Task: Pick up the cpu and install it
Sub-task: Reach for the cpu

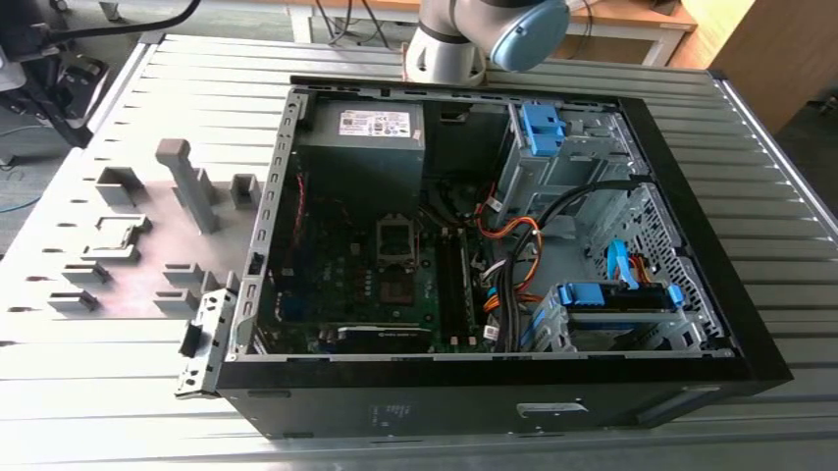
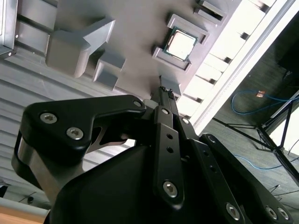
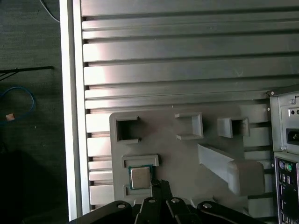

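Ribbed metal counter [image 3: 177, 46], bearing a grey holder plate [image 3: 163, 149]. Item: cpu [image 3: 139, 178], seated in a bracketed recess near the plate's edge. It lies flat, metal top up. Being square it has no long axis; its edges run parallel to the brackets. Gripper [image 3: 161, 185]: pressed together, empty, above the plate beside the cpu. Handling advice: spread, centre, grip the unbracketed edges lightly, keep level.

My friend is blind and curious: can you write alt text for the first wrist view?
The cpu rests on a grey holder plate on a ribbed metal table, with the black gripper close beside it. A computer case stands nearby.
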Controlling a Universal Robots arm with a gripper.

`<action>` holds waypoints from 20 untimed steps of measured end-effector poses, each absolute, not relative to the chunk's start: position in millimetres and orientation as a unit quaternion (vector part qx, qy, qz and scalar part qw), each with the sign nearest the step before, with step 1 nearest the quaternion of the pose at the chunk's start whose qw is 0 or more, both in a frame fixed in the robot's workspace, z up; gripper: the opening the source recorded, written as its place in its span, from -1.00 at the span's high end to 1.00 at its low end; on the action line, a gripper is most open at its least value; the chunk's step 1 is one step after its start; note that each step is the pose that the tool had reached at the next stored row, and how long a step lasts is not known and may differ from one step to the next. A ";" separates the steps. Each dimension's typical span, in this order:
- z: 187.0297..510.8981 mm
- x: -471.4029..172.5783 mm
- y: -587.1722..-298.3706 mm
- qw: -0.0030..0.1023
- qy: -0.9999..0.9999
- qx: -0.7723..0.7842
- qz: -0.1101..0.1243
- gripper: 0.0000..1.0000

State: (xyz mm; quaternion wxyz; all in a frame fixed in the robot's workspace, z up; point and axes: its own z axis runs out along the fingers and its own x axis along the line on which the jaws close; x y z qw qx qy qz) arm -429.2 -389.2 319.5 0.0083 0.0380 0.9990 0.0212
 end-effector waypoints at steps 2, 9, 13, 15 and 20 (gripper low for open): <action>317.1 -430.9 -389.6 0.008 0.999 0.038 0.021 0.79; 314.8 -431.9 -389.7 0.007 0.999 0.038 0.021 0.79; 314.1 -432.0 -390.0 0.007 0.999 0.038 0.021 0.79; 313.1 -432.1 -391.2 0.007 0.999 0.038 0.021 0.79; 311.2 -432.6 -394.0 0.007 0.999 0.038 0.021 0.79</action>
